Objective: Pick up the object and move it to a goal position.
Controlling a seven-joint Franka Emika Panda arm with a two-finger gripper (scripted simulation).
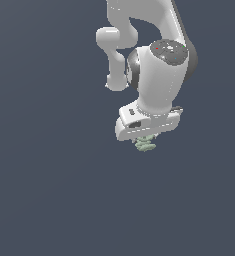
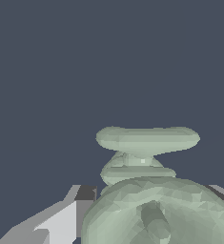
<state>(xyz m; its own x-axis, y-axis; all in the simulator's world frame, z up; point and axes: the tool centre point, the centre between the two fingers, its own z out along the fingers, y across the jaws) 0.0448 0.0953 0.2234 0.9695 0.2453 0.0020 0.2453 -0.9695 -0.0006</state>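
One pale green lumpy object [image 1: 145, 144] sits just under your gripper [image 1: 145, 136]. Your wrist view shows the fingers [image 2: 61, 219] flanking it; whether they clamp it, you cannot tell.

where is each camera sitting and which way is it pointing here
Exterior view: off the arm, looking at the white arm and its gripper, with the mint-green object just under the hand against plain dark ground.
Wrist view: on the wrist, looking along the gripper at the object filling the near field; a grey finger shows beside it.
Shared: the object and the gripper.
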